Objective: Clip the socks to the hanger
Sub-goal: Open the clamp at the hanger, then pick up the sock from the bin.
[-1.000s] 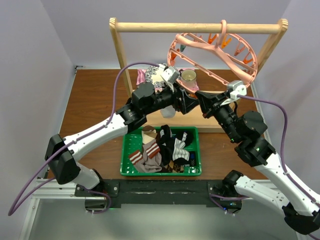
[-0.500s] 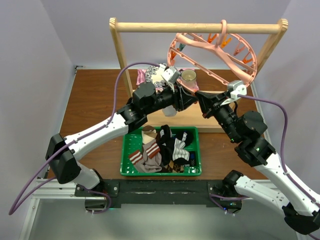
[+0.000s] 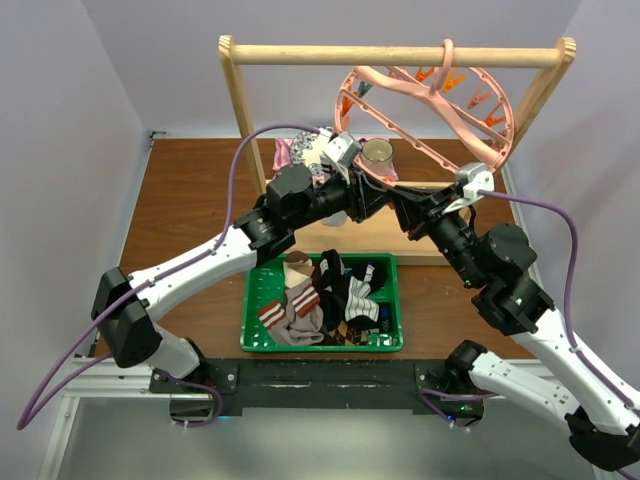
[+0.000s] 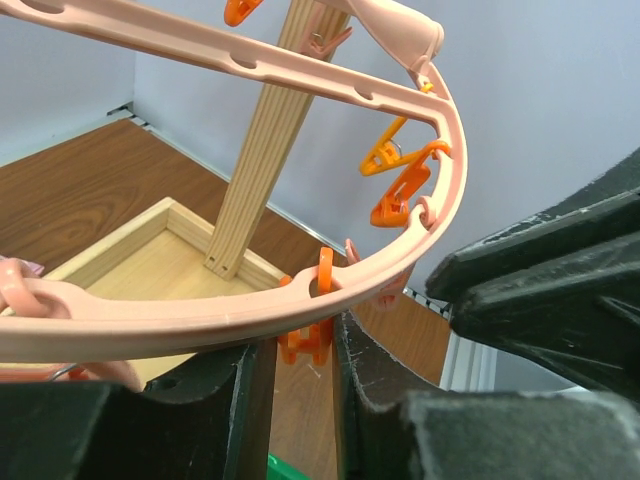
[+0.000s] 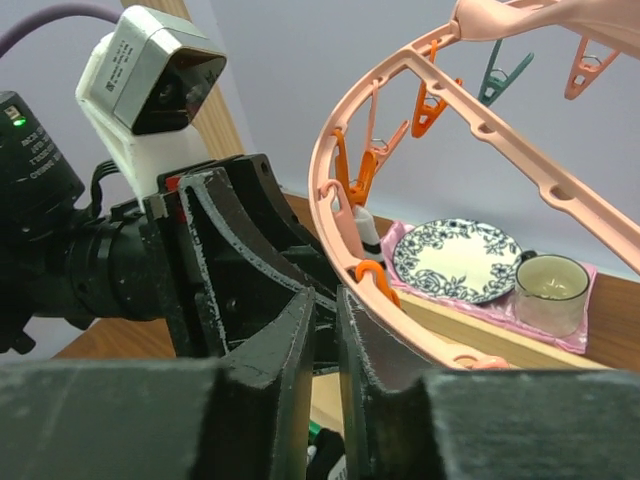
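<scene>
**Clip gripped at hanger's lower rim; no sock in hand**

The large round pink plastic hanger (image 3: 415,85) hangs by its hook from the top bar of the light wooden rack (image 3: 300,55), in the upper right of the overhead view and tilted toward the arms. The assorted fabric socks (image 3: 320,300) all lie in the green plastic basket (image 3: 246,300) at lower centre, well apart from the hanger.

The left gripper (image 4: 304,362) stands narrow. A small orange clip (image 4: 305,338) hangs under the rim and fills the gap between its jaws, apparently pinched. The right gripper (image 5: 327,300) sits just beside it against the rim. Its jaws are parted by only a thin slit, and nothing is visible in it.

Assessment: the step in hand is pressing this clip open. The squeeze should land on the clip's tails and not on the rim. The hanger hangs free, so any sideways push is likely to swing it. A sock has yet to be fetched, and the right arm appears better placed for that.

Clearances: the two grippers crowd each other at the centre of the overhead view. Behind the rim, in the right of the right wrist view, a patterned plate (image 5: 455,260) and a cream cup (image 5: 548,290) sit on a pink cloth (image 5: 590,338). The open route is down toward the basket.
</scene>
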Controlling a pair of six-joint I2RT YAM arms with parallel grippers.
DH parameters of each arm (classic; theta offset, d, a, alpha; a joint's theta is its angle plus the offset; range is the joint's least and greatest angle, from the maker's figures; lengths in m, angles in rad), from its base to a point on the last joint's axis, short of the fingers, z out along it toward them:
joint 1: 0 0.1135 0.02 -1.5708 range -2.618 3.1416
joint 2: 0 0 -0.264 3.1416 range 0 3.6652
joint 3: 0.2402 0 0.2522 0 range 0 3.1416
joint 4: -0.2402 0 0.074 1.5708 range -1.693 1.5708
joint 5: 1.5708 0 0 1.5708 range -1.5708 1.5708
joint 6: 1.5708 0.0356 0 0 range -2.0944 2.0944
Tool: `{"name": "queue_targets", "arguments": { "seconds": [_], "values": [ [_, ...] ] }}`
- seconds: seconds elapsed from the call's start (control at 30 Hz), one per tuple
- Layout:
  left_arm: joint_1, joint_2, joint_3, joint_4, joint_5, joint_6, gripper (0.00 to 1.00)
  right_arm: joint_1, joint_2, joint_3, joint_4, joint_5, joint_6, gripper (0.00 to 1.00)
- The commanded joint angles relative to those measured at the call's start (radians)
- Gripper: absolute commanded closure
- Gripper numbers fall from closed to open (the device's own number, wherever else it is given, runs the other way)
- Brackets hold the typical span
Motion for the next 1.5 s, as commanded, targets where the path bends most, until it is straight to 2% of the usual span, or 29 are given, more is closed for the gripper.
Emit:
{"name": "queue_targets", "arguments": {
  "seconds": [0.0,0.13,0.27,0.37,0.43,0.6,0.87,0.93,0.97,1.07,1.17,1.27,1.4,1.47],
  "values": [
    [-0.004,-0.026,0.057,0.0,-0.044,0.025,1.0,-0.005,-0.038,0.044,-0.013,0.002,0.022,0.7],
    [-0.004,-0.033,0.056,-0.016,-0.05,0.039,1.0,-0.005,-0.018,0.097,-0.057,0.047,0.011,0.67],
    [-0.005,-0.041,0.074,-0.055,-0.107,0.066,1.0,-0.005,0.002,0.096,-0.119,-0.076,-0.011,0.67],
    [-0.016,-0.047,0.092,-0.107,-0.168,0.108,1.0,-0.005,0.016,0.107,-0.206,-0.111,-0.065,0.65],
    [-0.043,-0.058,0.106,-0.162,-0.269,0.172,1.0,-0.005,0.01,0.104,-0.273,-0.059,-0.081,0.64],
    [-0.077,-0.069,0.128,-0.222,-0.383,0.243,1.0,-0.005,-0.052,0.059,-0.318,-0.039,-0.041,0.6],
    [-0.079,-0.082,0.114,-0.251,-0.405,0.286,1.0,0.03,-0.012,-0.002,-0.472,-0.091,0.031,0.52],
    [-0.079,-0.095,0.102,-0.251,-0.385,0.289,1.0,0.073,-0.007,-0.06,-0.481,-0.065,0.086,0.51],
    [-0.077,-0.098,0.091,-0.251,-0.38,0.292,1.0,0.093,-0.013,-0.085,-0.476,-0.006,0.111,0.51],
    [-0.077,-0.112,0.076,-0.251,-0.347,0.295,1.0,0.182,-0.044,-0.241,-0.415,0.074,0.233,0.5],
    [-0.077,-0.119,0.063,-0.247,-0.322,0.303,1.0,0.198,-0.047,-0.374,-0.357,0.085,0.396,0.51],
    [-0.077,-0.121,0.054,-0.248,-0.311,0.318,1.0,0.205,-0.061,-0.471,-0.307,0.166,0.555,0.5],
    [-0.077,-0.122,0.036,-0.244,-0.296,0.326,1.0,0.205,-0.004,-0.501,-0.242,0.27,0.648,0.47],
    [-0.077,-0.121,0.03,-0.242,-0.282,0.326,1.0,0.205,0.068,-0.499,-0.205,0.263,0.677,0.45]
  ]
}}
